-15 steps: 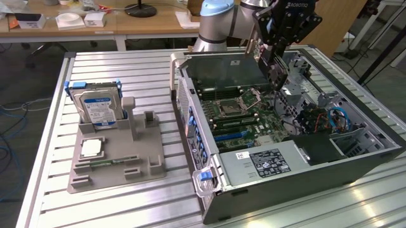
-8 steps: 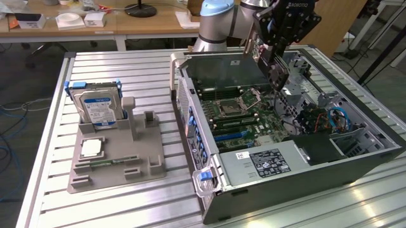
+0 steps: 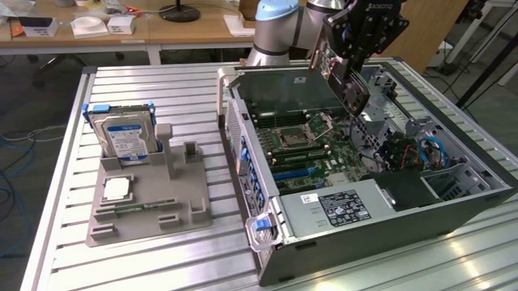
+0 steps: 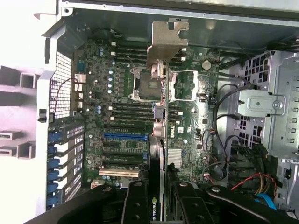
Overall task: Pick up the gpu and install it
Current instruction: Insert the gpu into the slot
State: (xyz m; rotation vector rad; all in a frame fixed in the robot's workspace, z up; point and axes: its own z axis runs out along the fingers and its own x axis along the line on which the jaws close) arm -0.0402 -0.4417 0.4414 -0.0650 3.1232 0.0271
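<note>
Slatted table [image 3: 145, 267], open computer case [image 3: 486, 182]; ROBOTIQ pincer [image 3: 353, 97] tight around gpu [image 4: 167, 46], label [image 4: 153, 201] apparently NVIDIA, above motherboard [image 4: 121, 93].

Black gpu [image 3: 324, 62], silver end bracket [image 4: 167, 43]

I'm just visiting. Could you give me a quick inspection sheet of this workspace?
Surface: slatted metal table, computer case lying open on it.
Job's things: graphics card held edge-on above the motherboard.
Clutter: gray holder with a hard drive.
Grippers: gripper shut on the graphics card.
Cables: blue wires inside the case; loose cables on the floor.
Surroundings: wooden desks with boxes behind.
</note>
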